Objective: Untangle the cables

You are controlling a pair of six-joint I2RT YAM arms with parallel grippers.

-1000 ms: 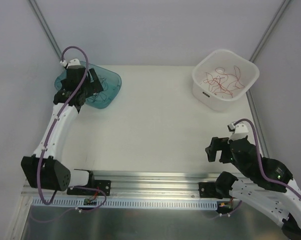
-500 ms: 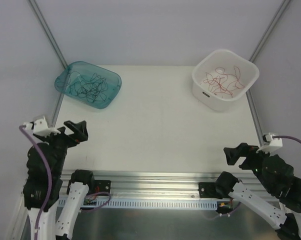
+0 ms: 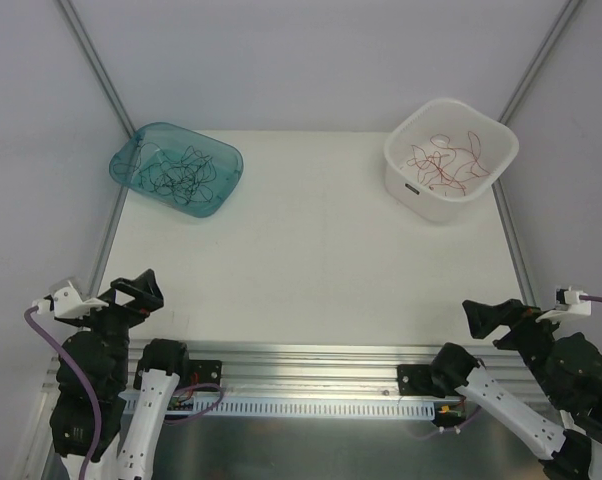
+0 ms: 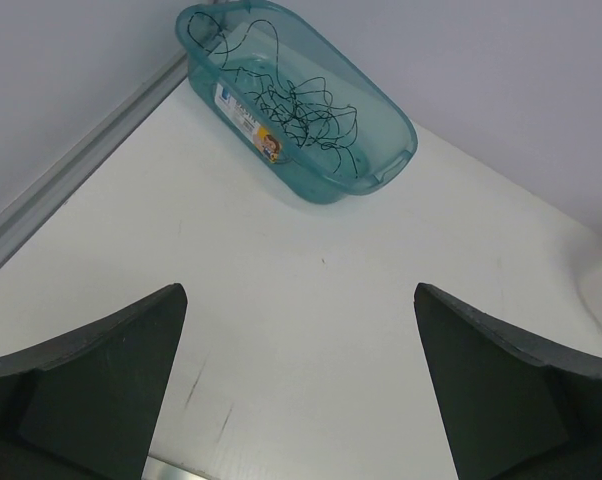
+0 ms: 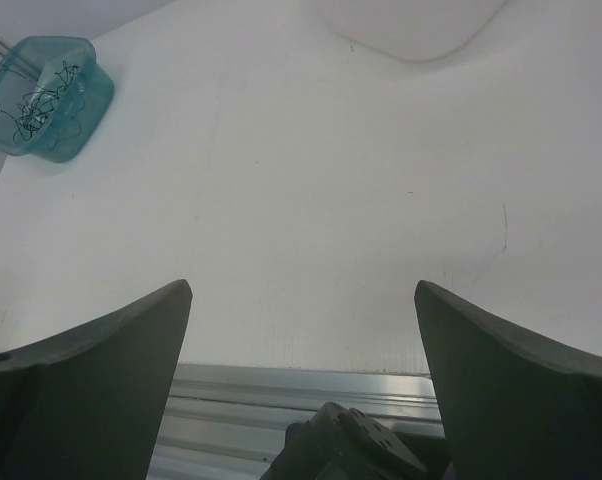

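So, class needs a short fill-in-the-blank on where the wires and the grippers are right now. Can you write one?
The black wires lie in the teal tub, at the far ____ corner of the table.
The red wires lie in the white tub, at its far ____ corner.
The left gripper and right gripper both stand ____, holding nothing.
Missing words: left; right; open.

On the near long wall of the teal tub: white sticker with red-and-yellow mark, print too small to read.
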